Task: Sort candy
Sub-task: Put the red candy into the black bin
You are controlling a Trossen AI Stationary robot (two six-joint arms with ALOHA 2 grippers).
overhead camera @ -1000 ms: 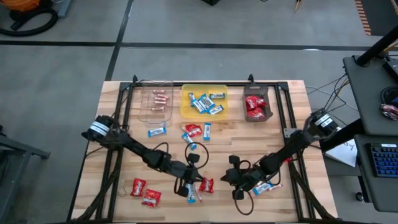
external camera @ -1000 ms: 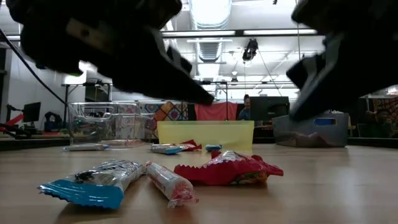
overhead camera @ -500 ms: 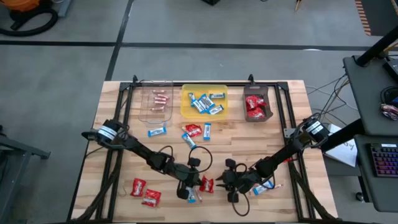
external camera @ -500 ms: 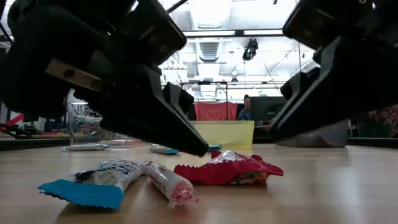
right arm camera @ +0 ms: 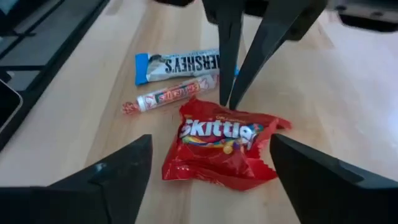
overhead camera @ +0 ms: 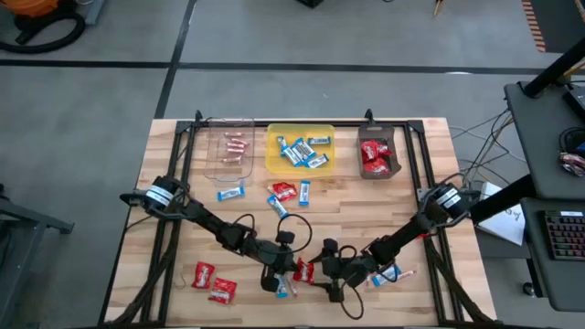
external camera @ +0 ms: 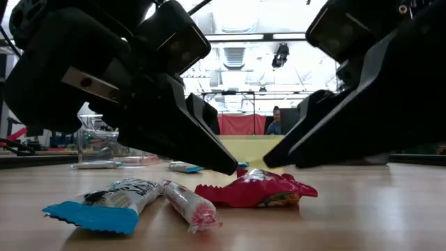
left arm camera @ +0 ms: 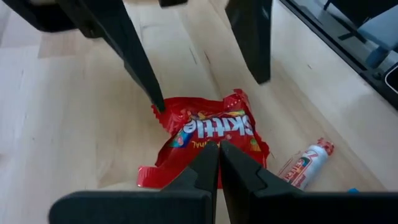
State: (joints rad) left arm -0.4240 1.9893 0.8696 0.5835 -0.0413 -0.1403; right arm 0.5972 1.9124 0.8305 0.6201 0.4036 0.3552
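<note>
A red Skittles packet (right arm camera: 224,140) lies flat on the wooden table near its front edge, beside a blue-and-white bar (right arm camera: 180,62) and a thin pinkish stick (right arm camera: 171,96). My left gripper (left arm camera: 219,148) is shut and reaches in from the left, with its tips low over the packet's left edge. My right gripper (right arm camera: 209,140) is open and comes from the right. Its two fingers stand on either side of the packet (overhead camera: 303,270) without touching it. My left gripper's shut fingertips (right arm camera: 227,102) slant down from the table's left to the packet's left edge (left arm camera: 214,134). I cannot tell whether they touch it or stop just above it. The packet lies flat on the table.
At the back stand a clear tray (overhead camera: 229,163) with sticks, a yellow tray (overhead camera: 274,155) with blue bars and a dark tray (overhead camera: 366,137) with red packets. Loose candy (overhead camera: 391,274) lies mid-table (overhead camera: 288,194), at the front left (overhead camera: 213,283) and behind my right gripper.
My right gripper has come down and toward the table's left, up to the red packet, tipping lower, and has opened. My left gripper has sunk a little toward the packet and stayed shut. The packet has not moved.
</note>
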